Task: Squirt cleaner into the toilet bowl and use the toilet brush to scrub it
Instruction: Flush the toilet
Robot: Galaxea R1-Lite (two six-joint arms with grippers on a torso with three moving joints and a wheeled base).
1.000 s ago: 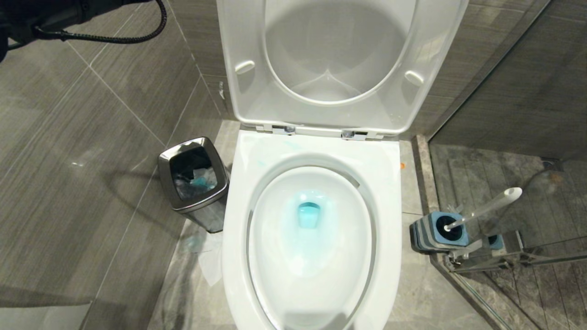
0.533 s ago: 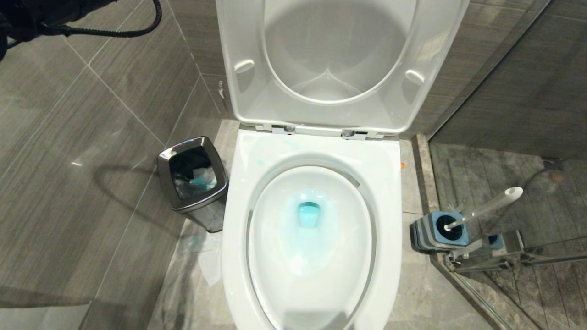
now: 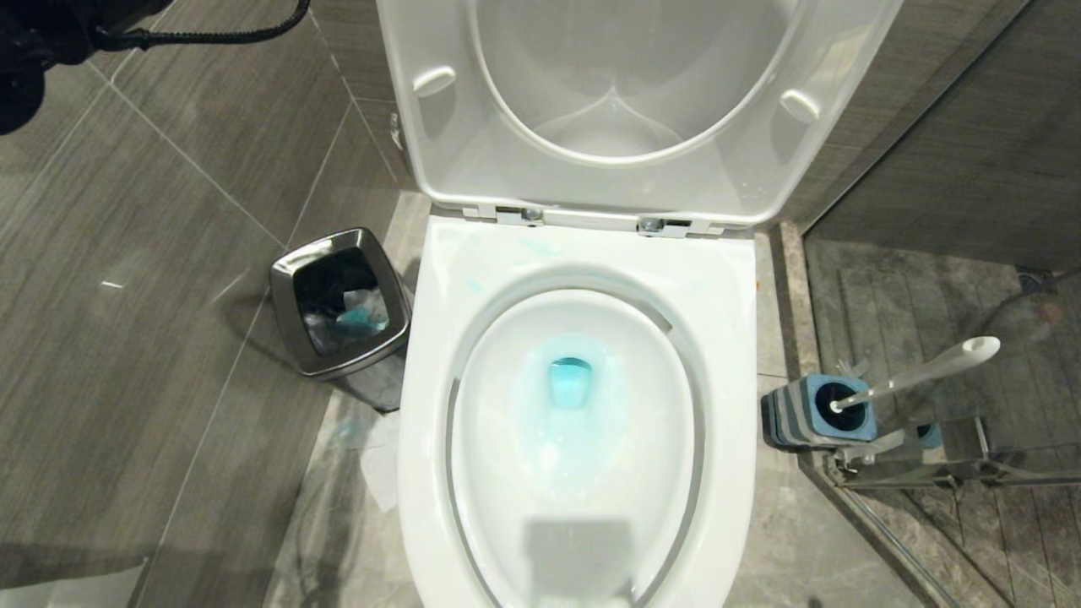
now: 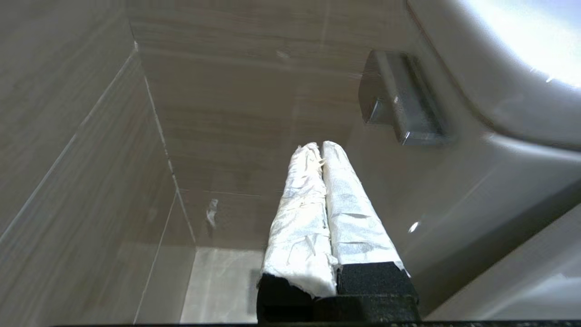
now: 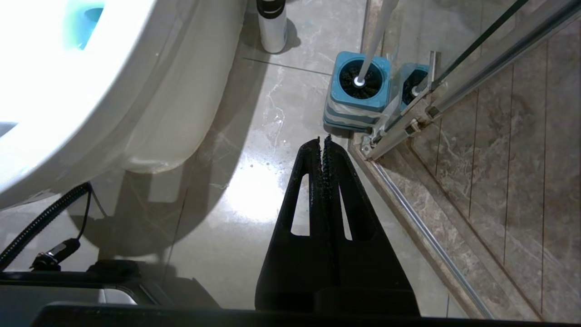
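The white toilet bowl fills the middle of the head view, its seat and lid raised. Turquoise cleaner tints the water and smears the ceramic around it. The toilet brush leans in its blue-topped holder on the floor to the right, by the glass. My right gripper hangs shut and empty over the floor, just short of the holder. My left gripper, its fingers wrapped in white tape, is shut and empty and points at the tiled wall left of the toilet. Only that arm's dark body shows in the head view.
A steel bin with rubbish stands left of the bowl, with paper on the floor beside it. A glass shower door and its metal rail bound the right side. A white cylinder with a black top stands right of the bowl.
The whole head view has shifted, so the camera moved: the toilet sits slightly larger and higher. The left arm has turned a little at the top left. Both grippers stay shut.
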